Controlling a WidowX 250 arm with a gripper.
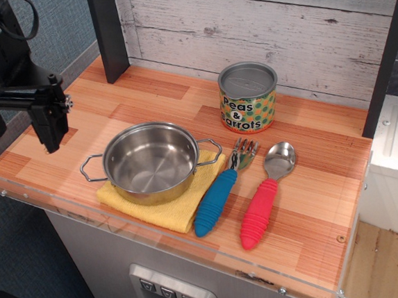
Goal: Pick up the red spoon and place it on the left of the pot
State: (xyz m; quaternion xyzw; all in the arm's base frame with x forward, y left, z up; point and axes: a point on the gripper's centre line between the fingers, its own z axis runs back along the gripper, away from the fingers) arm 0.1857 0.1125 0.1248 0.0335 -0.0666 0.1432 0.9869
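The red spoon [265,199] lies on the wooden counter to the right of the pot, silver bowl pointing away, ribbed red handle toward the front edge. The pot [151,161] is a shallow shiny steel pot with two wire loop handles, sitting on a yellow cloth [163,206]. My gripper [49,127] is black and hangs over the counter's left end, well left of the pot and far from the spoon. It holds nothing; its fingers look close together, but I cannot tell if they are shut.
A blue-handled fork [220,192] lies between the pot and the spoon. A "Peas & Carrots" can [248,97] stands behind them. A dark post [110,35] rises at the back left. A clear lip runs along the counter's front edge [194,250].
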